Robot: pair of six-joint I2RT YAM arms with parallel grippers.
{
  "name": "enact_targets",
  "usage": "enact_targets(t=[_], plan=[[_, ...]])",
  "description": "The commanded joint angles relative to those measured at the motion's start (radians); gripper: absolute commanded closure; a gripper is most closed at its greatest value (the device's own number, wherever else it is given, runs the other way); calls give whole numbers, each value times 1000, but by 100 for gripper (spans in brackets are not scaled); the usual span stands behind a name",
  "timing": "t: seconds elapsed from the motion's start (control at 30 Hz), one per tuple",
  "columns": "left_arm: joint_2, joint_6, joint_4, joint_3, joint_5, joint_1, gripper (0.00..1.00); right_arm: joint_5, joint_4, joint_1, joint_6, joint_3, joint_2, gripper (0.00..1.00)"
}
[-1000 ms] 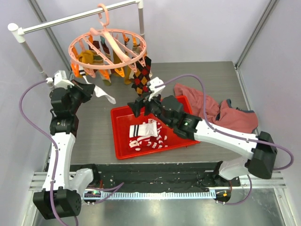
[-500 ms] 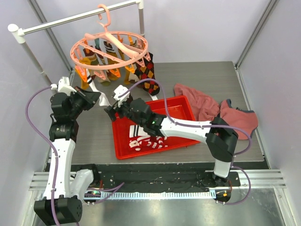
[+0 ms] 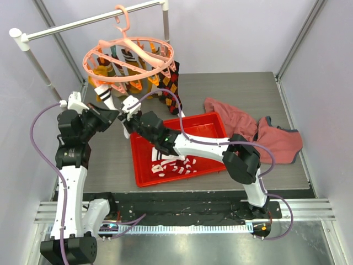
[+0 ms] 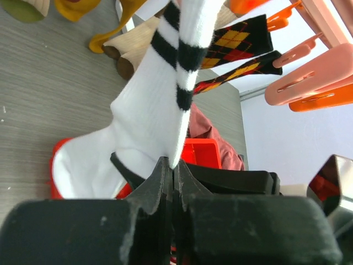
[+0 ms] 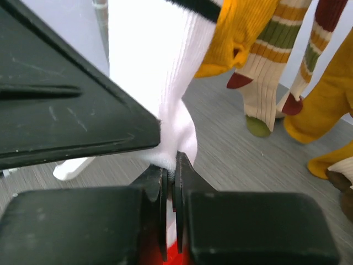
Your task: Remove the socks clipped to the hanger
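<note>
The salmon-pink hanger (image 3: 128, 57) hangs by its hook from the white rail, with several socks clipped round it. A white sock with dark bands (image 3: 104, 95) hangs at its near left. My left gripper (image 3: 113, 115) is shut on that sock's lower edge; in the left wrist view the white sock (image 4: 148, 110) runs up from the shut left gripper (image 4: 174, 165). My right gripper (image 3: 126, 114) is shut on the same sock right beside it, pinching the white sock (image 5: 160, 72) in the right gripper (image 5: 172, 167). Dark argyle socks (image 3: 172, 91) and mustard socks (image 5: 242, 38) stay clipped.
A red tray (image 3: 205, 122) lies under my right arm with striped socks (image 3: 171, 160) in it. A reddish-pink cloth (image 3: 251, 126) is heaped at the right. The white rail (image 3: 83, 22) and its posts stand behind the hanger.
My right arm swung left from over the tray to the white sock, and its jaws closed on it. The left gripper kept its hold. The hanger shifted slightly.
</note>
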Motion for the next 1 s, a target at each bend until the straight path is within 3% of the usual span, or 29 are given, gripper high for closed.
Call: enact_targets(t=[0.0, 0.03, 0.07, 0.17, 0.23, 0.37, 0.5, 0.63, 0.97], plan=[[-22, 38, -70, 104, -64, -4, 92, 63, 127, 0, 32, -22, -43, 99], [-17, 53, -120, 124, -98, -2, 75, 60, 143, 2, 39, -33, -47, 99], [-11, 73, -142, 144, -177, -4, 67, 59, 149, 0, 46, -39, -55, 99], [5, 95, -145, 207, -250, -1, 49, 39, 146, -1, 46, -41, -58, 99], [2, 110, -63, 221, -240, 5, 43, 30, 142, -4, 72, -33, -55, 99], [58, 132, -44, 294, -231, 57, 42, 2, 143, -18, 112, -36, -61, 99], [120, 72, 35, 307, -53, 165, 41, -32, 158, -40, 163, -59, -72, 99], [146, -37, 213, 275, 113, 284, 40, -64, 166, -52, 195, -62, -72, 99], [265, -66, 536, 210, 260, 301, 40, -141, 168, -58, 230, -64, -70, 99]])
